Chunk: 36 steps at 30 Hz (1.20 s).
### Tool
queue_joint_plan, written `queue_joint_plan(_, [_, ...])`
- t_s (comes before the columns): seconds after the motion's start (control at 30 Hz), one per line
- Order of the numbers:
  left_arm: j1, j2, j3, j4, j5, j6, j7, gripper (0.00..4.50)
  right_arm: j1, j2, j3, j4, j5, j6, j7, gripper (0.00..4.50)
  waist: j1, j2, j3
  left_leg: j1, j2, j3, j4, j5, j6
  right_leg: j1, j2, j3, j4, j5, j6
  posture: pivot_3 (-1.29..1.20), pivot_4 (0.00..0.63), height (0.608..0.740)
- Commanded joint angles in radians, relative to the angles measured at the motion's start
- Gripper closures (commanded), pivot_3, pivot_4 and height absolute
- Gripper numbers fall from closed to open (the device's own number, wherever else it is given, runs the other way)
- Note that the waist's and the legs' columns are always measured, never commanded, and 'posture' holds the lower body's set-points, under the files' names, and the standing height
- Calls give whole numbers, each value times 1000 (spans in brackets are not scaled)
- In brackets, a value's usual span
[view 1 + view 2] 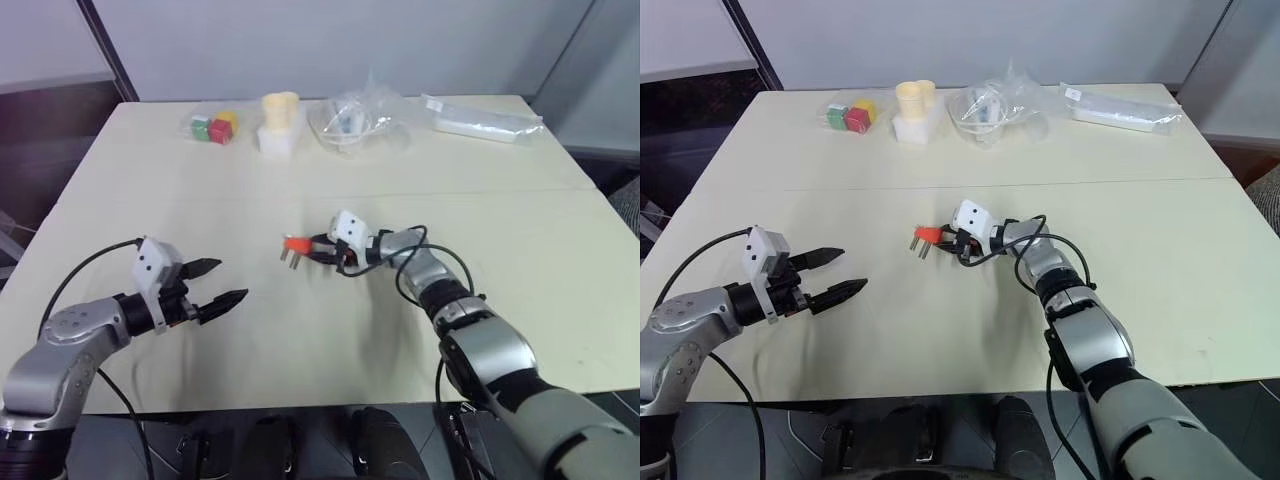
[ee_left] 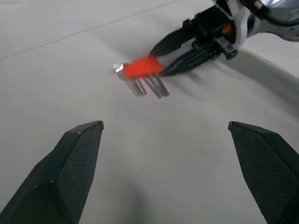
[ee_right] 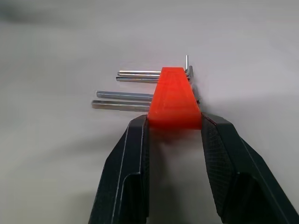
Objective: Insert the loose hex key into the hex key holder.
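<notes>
The hex key holder (image 1: 297, 244) is a small red-orange block with several silvery keys sticking out of one side. It sits mid-table, low over the surface. My right gripper (image 1: 312, 248) is shut on it, and the right wrist view shows both fingers pressed against the sides of the hex key holder (image 3: 174, 98). The keys point toward me from the block. My left gripper (image 1: 232, 280) hovers open and empty over bare table, nearer me and left of the holder. The left wrist view looks toward the hex key holder (image 2: 142, 67). The loose hex key is out of view.
Along the table's far edge stand a bag of red, green and yellow cubes (image 1: 213, 128), a cream cup on a white block (image 1: 281, 120), crumpled clear plastic bags (image 1: 355, 120) and a long white packet (image 1: 480, 120). A cable loops off my right wrist (image 1: 420, 262).
</notes>
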Motion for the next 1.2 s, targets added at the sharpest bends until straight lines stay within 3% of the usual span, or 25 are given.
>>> queue_joint_plan(0.03, [-19, 5, 27, -17, -10, -14, 0, 0, 61, -66, -7, -217, -30, -139, -76, 3491, 0, 0, 0, 0, 0, 0, 0, 0, 0, 0, 0, 0, 0, 0, 0, 0, 150, 740])
queue_joint_plan(0.2, [-77, -14, 14, 28, -27, 3, 1, 0, 208, -142, -11, -542, -106, -181, -210, 3491, 0, 0, 0, 0, 0, 0, 0, 0, 0, -1, 1, 0, 1, 0, 0, 0, 150, 740])
queue_joint_plan(0.47, [-245, -65, -46, 118, -50, 49, -14, 0, 258, -278, 2, -843, -595, -375, -643, 3491, 6, -1, 0, 0, 0, 1, 1, 2, -3, -3, 3, 1, 6, 0, 0, 0, 150, 740])
queue_joint_plan(0.6, [-314, -74, -72, 151, -66, 84, -44, 0, 256, -306, 21, -895, -715, -385, -765, 3491, 6, -1, 0, 0, 0, 1, 1, 3, -5, -4, 4, 2, 9, 0, 0, 0, 150, 740])
queue_joint_plan(0.87, [-467, -48, -106, 250, -101, 160, -165, 0, 243, -330, 112, -931, -856, -440, -892, 3491, 5, -3, 0, 0, 0, 1, 3, 3, -5, -4, 6, 2, 11, 0, 0, 0, 150, 740])
queue_joint_plan(1.2, [-503, -24, -188, 237, -54, 131, -294, 0, 193, -310, 192, -892, -852, -470, -908, 3491, 2, -3, 0, 0, 0, 1, 3, 4, -5, -4, 7, 2, 12, 0, 0, 0, 150, 740])
